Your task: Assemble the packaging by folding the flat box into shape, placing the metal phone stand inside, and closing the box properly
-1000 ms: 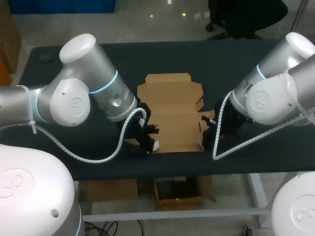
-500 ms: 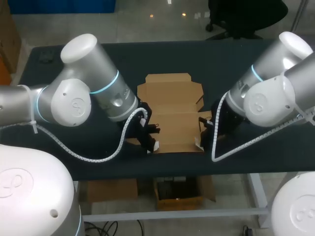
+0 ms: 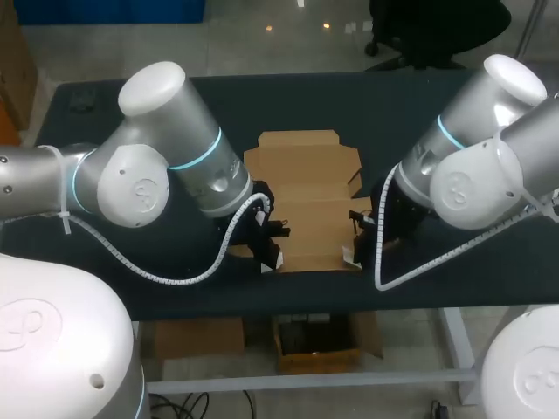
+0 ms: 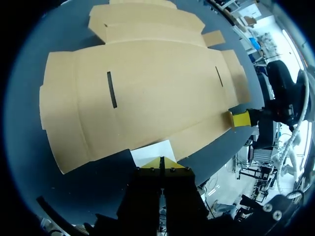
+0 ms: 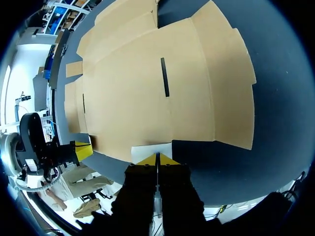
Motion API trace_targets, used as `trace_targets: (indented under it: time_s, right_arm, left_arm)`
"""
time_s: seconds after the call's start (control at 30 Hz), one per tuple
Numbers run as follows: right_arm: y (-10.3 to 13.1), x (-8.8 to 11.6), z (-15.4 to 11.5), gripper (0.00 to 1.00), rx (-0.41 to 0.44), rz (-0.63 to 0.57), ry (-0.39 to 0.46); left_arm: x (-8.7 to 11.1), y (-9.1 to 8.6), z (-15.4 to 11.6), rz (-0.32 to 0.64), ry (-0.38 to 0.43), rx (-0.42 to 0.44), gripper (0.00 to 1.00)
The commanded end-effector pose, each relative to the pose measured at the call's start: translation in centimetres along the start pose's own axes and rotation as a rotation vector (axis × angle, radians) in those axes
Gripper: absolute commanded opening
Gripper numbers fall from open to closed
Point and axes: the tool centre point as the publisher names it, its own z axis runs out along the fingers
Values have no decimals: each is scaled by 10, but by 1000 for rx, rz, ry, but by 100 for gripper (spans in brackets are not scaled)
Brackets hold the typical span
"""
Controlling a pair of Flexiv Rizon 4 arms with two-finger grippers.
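Beside the box (image 3: 306, 209), the right hand (image 3: 351, 253) edged closer.

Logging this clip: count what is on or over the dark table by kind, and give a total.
Flat brown cardboard box blank, unfolded: 1
Two-finger grippers with yellow tips: 2 (left gripper, right gripper, each at a near corner of the cardboard)
Total: 3

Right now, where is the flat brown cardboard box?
In the head view, the flat brown cardboard box lies unfolded in the middle of the dark table, with the left gripper and right gripper at its near corners.
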Motion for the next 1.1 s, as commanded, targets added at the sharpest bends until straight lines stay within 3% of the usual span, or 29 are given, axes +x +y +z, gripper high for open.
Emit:
trace_targets:
  time_s: [0.03,0.67,1.1]
  right_arm:
    - [0,1,3,0,2,2,-13]
    - [0,5,11,0,3,-7,-58]
    - [-4,4,17,0,-9,12,-92]
  left_arm:
    - [2,0,3,-6,-14,6,0]
    - [4,0,12,-49,-97,83,0]
    - [3,-2,18,-54,-103,47,0]
